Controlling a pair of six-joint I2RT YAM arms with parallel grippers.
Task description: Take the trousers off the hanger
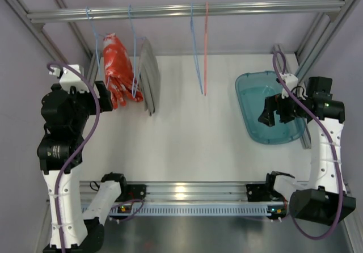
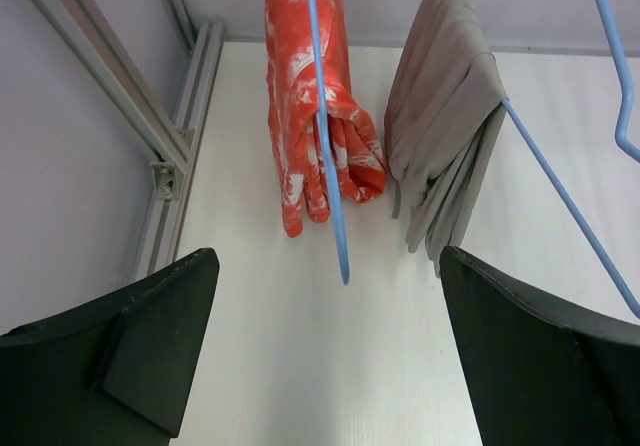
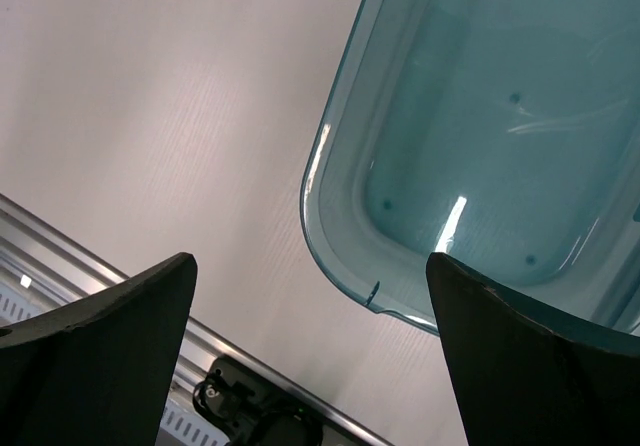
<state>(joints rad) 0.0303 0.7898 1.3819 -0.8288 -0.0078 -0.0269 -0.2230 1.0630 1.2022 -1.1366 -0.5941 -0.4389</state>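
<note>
A white table top (image 1: 187, 134) fills the middle, matt and evenly lit; pale lilac-grey walls (image 1: 17, 43) close it in at both sides and the back; an aluminium bar (image 1: 227, 7) crosses overhead; slanting aluminium struts (image 2: 110, 81) stand at the corners; bright glare sits on the near aluminium rail (image 1: 193, 190).

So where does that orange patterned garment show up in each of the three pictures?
Top external: upper left, the orange garment hangs close to the left arm.
Left wrist: top centre, behind a blue hanger.
Right wrist: not in it; that view looks down at the teal tub.
Shared landmark: the grey garment, hanging just right of it in both views that show it.
</note>
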